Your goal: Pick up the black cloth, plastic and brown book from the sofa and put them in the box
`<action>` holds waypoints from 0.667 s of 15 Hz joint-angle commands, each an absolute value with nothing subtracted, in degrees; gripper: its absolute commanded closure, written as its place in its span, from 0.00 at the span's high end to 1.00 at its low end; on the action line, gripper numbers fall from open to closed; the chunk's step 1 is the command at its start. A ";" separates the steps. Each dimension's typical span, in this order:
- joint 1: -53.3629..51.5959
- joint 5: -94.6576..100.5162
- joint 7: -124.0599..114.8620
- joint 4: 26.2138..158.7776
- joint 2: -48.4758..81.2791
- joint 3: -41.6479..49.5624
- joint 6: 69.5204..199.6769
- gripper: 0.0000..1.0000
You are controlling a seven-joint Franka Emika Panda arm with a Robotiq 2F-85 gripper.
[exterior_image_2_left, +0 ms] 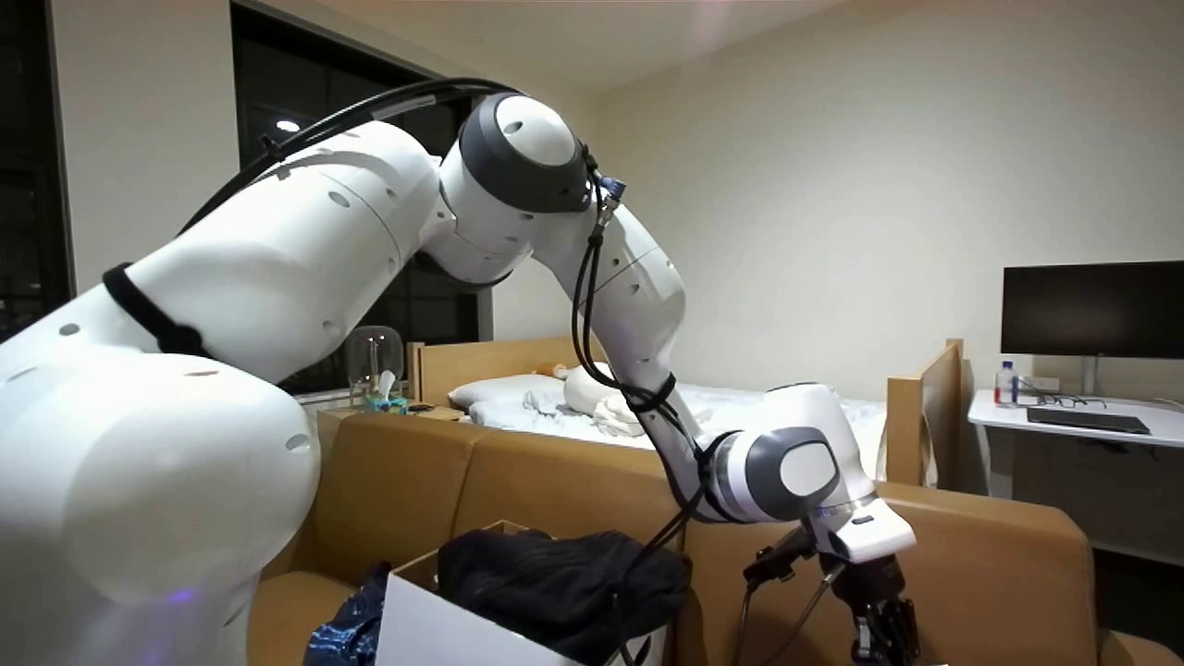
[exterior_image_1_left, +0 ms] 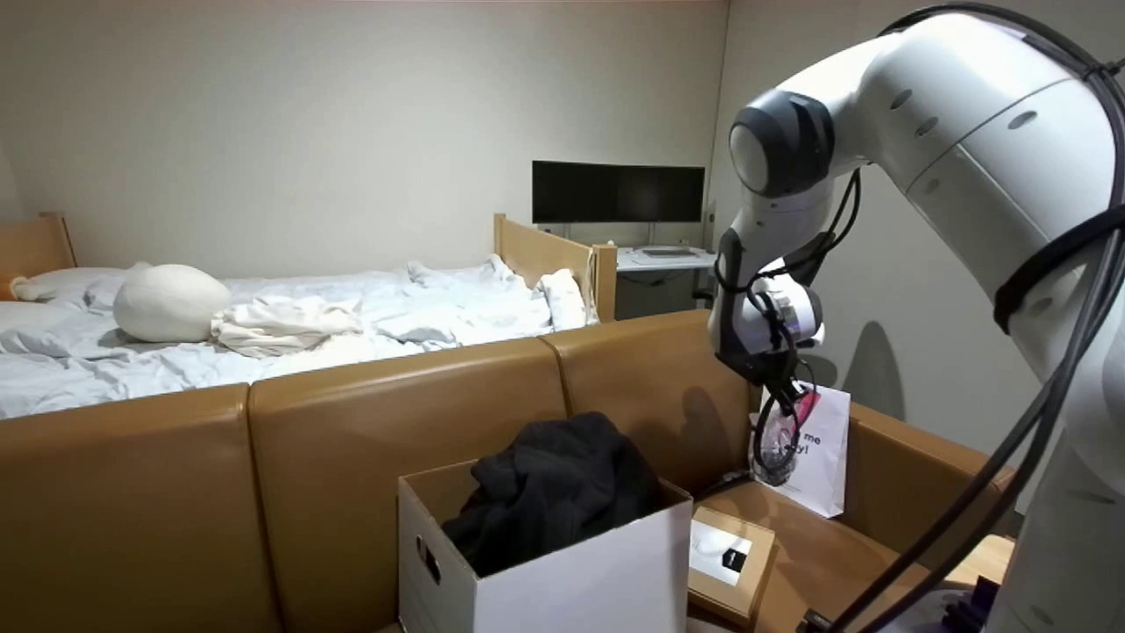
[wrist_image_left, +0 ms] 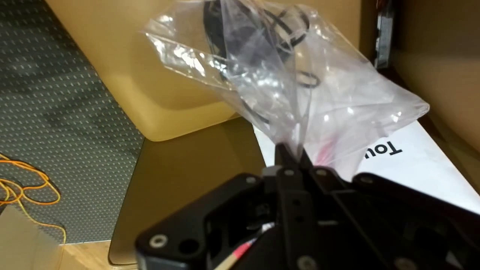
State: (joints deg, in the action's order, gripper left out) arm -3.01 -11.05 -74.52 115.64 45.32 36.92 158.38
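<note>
In an exterior view, the gripper (exterior_image_1_left: 787,404) pinches the plastic (exterior_image_1_left: 775,455) above the sofa (exterior_image_1_left: 404,409); the cloth (exterior_image_1_left: 562,483) is heaped in the box (exterior_image_1_left: 584,585), the book (exterior_image_1_left: 731,563) just beside it. Transferring the plastic seems the step in hand; the next move calls for carrying it over the box and letting go. In an exterior view, a blue bundle (exterior_image_2_left: 350,622) shows, but the book does not. The wrist view alone shows an orange cord (wrist_image_left: 34,171), and best the plastic's bunched end.
</note>
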 commanded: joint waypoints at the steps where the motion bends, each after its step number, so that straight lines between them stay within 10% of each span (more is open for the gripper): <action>1: -9.38 -6.08 -76.71 121.88 42.56 40.13 166.74 0.00; 10: -48.75 -15.55 -70.88 145.99 42.04 68.16 198.14 0.00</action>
